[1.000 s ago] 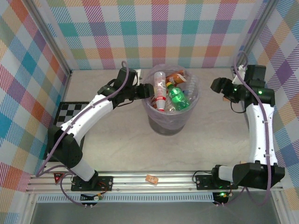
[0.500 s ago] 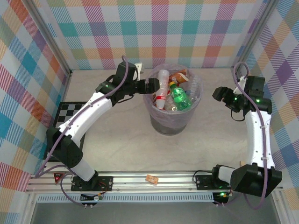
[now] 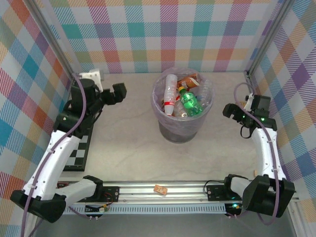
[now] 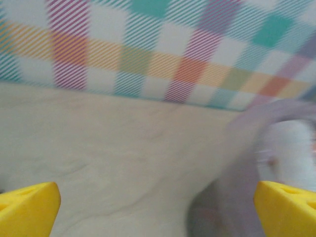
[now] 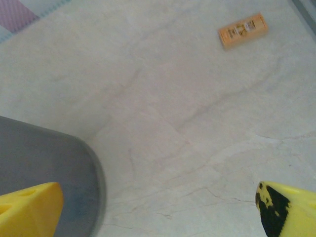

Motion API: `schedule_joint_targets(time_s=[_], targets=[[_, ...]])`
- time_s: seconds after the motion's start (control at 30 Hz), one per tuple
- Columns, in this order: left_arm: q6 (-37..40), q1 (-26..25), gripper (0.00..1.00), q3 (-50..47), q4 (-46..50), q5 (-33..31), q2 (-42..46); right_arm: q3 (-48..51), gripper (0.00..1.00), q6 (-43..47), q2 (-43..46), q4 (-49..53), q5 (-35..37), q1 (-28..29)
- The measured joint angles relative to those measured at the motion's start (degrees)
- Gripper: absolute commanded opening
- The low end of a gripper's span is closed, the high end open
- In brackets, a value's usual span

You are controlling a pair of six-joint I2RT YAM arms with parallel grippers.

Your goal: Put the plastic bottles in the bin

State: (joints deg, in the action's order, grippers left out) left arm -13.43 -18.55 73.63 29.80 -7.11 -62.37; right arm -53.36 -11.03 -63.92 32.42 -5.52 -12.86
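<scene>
I have bare surface [image 3: 128, 148] on either side: the bin [image 3: 180, 132], plastic bottles [image 3: 187, 102] heaped inside, stands right of my left hand [image 3: 117, 93] and left of my right hand [image 3: 230, 109], clear of both. Both hands are spread wide, holding nothing; the left faces level, the right tilts down at the surface.

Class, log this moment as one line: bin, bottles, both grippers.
bin: upright, mid-table | plastic bottles: inside bin | left gripper: open, empty | right gripper: open, empty

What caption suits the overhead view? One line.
Bottles piled in the bin, left gripper and right gripper open either side.
</scene>
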Motion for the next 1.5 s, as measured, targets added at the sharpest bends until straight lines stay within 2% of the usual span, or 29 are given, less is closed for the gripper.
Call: schedule_joint_targets(time_s=[0.3, 0.5, 0.63, 0.8, 1.1, 1.23, 1.5], targets=[[0.9, 3.89, 1.0, -24.79, -9.29, -14.99, -0.63, 11.78, 1.0, -1.84, -1.92, -13.75, 0.39, 0.26], [2.21, 6.29, 1.0, -33.46, -20.85, -18.97, -1.46, 15.45, 1.0, -3.91, -6.27, -22.38, 0.63, 3.54], [4.44, 7.26, 1.0, -36.68, -29.92, -18.82, -5.49, 16.15, 0.99, -4.59, -10.62, -27.78, 1.11, 4.96], [6.01, 9.84, 1.0, -41.75, -42.03, -15.45, -10.69, 17.35, 0.99, -4.61, -14.49, -33.83, 2.43, 5.38], [11.43, 11.37, 1.0, -42.03, -53.62, -10.84, -17.09, 18.6, 0.99, -3.06, -19.65, -44.09, 6.6, 8.46], [11.98, 11.72, 1.0, -44.78, -60.43, -10.27, -19.89, 18.18, 1.0, -1.2, -21.81, -47.56, 9.53, 10.16], [12.59, 12.02, 1.0, -48.26, -68.08, -9.86, -25.03, 19.85, 1.0, 4.61, -23.28, -57.53, 15.28, 14.49]])
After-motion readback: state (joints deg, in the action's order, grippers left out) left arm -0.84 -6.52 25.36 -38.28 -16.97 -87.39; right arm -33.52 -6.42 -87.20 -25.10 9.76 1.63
